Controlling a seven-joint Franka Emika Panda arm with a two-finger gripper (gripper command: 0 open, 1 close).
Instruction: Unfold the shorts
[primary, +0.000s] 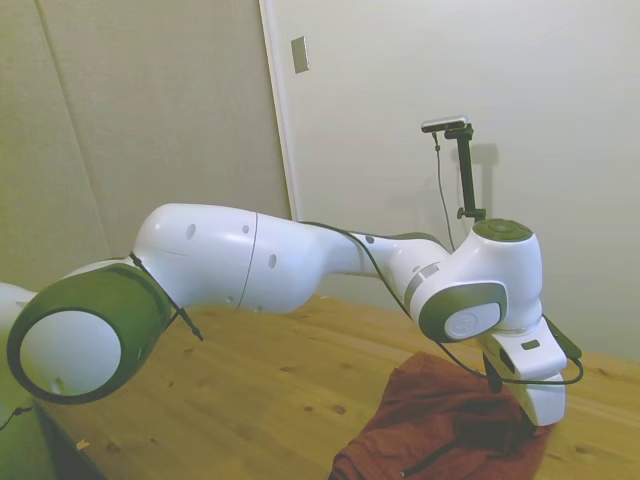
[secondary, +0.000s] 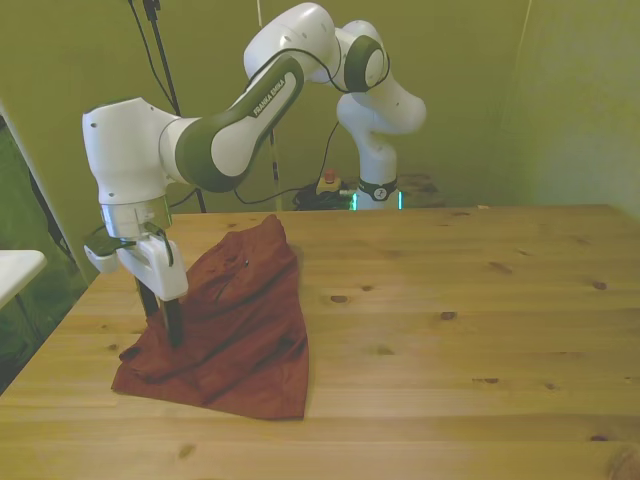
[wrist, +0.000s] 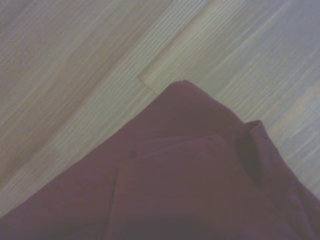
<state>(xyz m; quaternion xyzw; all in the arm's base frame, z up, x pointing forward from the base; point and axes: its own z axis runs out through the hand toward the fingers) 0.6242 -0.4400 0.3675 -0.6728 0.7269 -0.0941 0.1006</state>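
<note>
The shorts (secondary: 235, 320) lie folded on the table (secondary: 450, 300); gripper (secondary: 165, 322) open above their left edge, unfolding barely begun.

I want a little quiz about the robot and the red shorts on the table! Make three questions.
1. True or false: the rust-red soft cloth shorts lie flat and fully spread on the wooden table.
2. In the front view, the white two-finger tool is at the shorts' A) left edge B) right edge C) nowhere near them.
3. Fill in: the shorts sit toward the front view's ____ side of the table.

Key: 1 false, they are bunched; 2 A; 3 left.
</note>
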